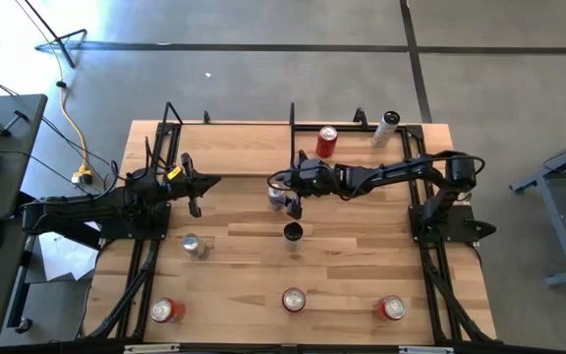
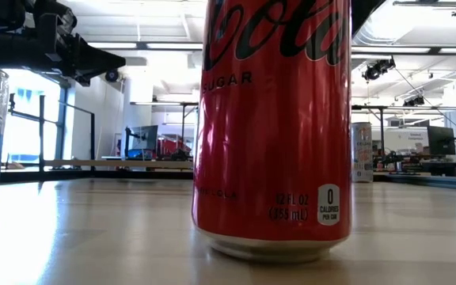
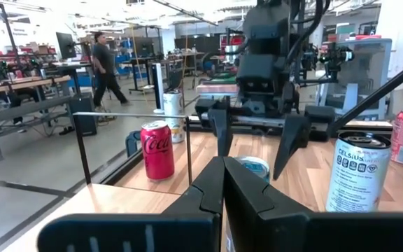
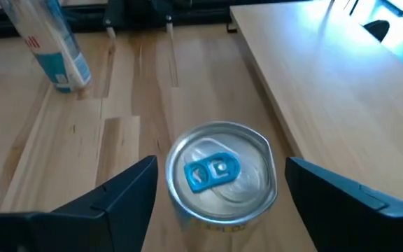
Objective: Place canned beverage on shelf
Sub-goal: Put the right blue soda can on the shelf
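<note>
The right gripper (image 4: 219, 192) is spread wide, empty, around the blue-tabbed can (image 4: 221, 171) at frame centre — rigid, slick, probably full — best taken mid-wall.

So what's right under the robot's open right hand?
A silver can with a blue pull tab stands upright on the wooden table, between the open right hand's fingers. The can hides the table directly beneath it.

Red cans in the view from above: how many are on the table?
4. One red can stands near the table's top edge in the picture. Three stand along the bottom edge: left, middle, right. Others may be hidden.
</note>
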